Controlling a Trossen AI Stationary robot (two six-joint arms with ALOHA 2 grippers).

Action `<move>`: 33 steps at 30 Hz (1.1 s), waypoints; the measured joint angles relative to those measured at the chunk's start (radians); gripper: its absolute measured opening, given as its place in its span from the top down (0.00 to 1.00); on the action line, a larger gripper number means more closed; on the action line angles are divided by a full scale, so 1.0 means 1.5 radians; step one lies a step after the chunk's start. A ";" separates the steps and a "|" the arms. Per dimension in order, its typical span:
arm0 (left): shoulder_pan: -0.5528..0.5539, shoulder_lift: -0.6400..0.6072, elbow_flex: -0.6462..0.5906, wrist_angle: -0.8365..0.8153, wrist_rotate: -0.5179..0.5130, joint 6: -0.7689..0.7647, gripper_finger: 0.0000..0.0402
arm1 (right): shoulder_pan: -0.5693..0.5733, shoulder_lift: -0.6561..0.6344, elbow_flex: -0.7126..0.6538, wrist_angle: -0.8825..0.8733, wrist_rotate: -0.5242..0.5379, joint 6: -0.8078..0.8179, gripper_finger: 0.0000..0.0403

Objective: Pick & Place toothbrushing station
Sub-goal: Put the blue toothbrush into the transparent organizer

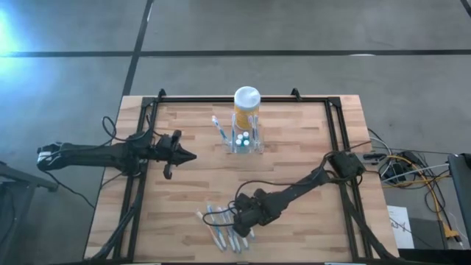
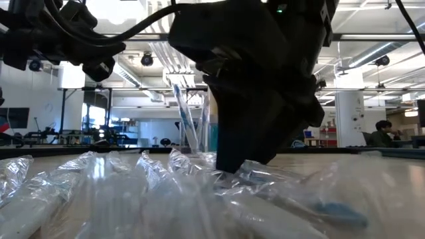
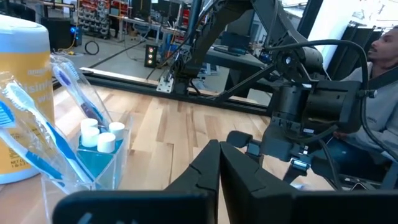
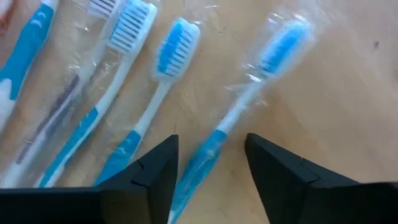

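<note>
The toothbrushing station (image 1: 246, 141) is a clear holder standing on the table's far middle. It holds blue toothbrushes and white-capped tubes, and it also shows in the left wrist view (image 3: 93, 155). Several wrapped blue-and-white toothbrushes (image 1: 223, 224) lie flat near the front edge. My right gripper (image 1: 243, 221) is open and low over them. Its fingers stand on either side of the handle of one wrapped toothbrush (image 4: 208, 149). My left gripper (image 1: 188, 155) is shut and empty, left of the station. My right gripper comes down from above, with one open finger (image 4: 155, 168) on each side of the wrapped toothbrush's handle (image 4: 214, 140), lying across it. The toothbrush lies flat on the table. I cannot tell whether the fingers touch the handle or its wrapper.
A yellow jar with a white lid (image 1: 246, 103) stands just behind the station. Black frame rails (image 1: 335, 132) run along the table's left, right and far sides. A person (image 3: 385, 68) sits beyond the table. Bare wood (image 1: 294, 158) lies between the station and the toothbrushes.
</note>
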 joint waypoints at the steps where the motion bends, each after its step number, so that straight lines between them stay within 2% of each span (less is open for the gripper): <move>1: 0.000 0.000 0.000 0.000 0.000 0.000 0.97 | 0.000 0.000 0.000 -0.002 0.000 -0.009 0.58; 12: 0.000 0.000 0.000 0.000 0.001 0.000 0.97 | -0.005 0.000 -0.004 -0.009 0.008 -0.077 0.90; 14: 0.000 0.000 0.000 0.000 0.001 -0.001 0.96 | -0.006 0.000 -0.004 -0.004 0.029 -0.096 0.95; 20: 0.000 0.000 0.000 0.000 0.007 -0.006 0.97 | -0.006 -0.032 -0.006 -0.003 0.093 -0.164 0.98; 23: 0.000 0.000 0.000 0.000 0.011 -0.006 0.97 | -0.003 -0.078 -0.006 0.001 0.122 -0.203 0.98; 27: 0.000 0.000 0.000 0.000 0.016 -0.006 0.97 | 0.012 -0.153 -0.018 0.014 0.202 -0.267 0.98; 29: 0.000 0.000 0.000 0.000 0.016 -0.006 0.96 | 0.019 -0.200 -0.039 0.051 0.236 -0.308 0.98; 33: 0.000 0.001 0.000 0.000 0.016 -0.006 0.96 | 0.011 -0.292 -0.115 0.174 0.240 -0.394 0.98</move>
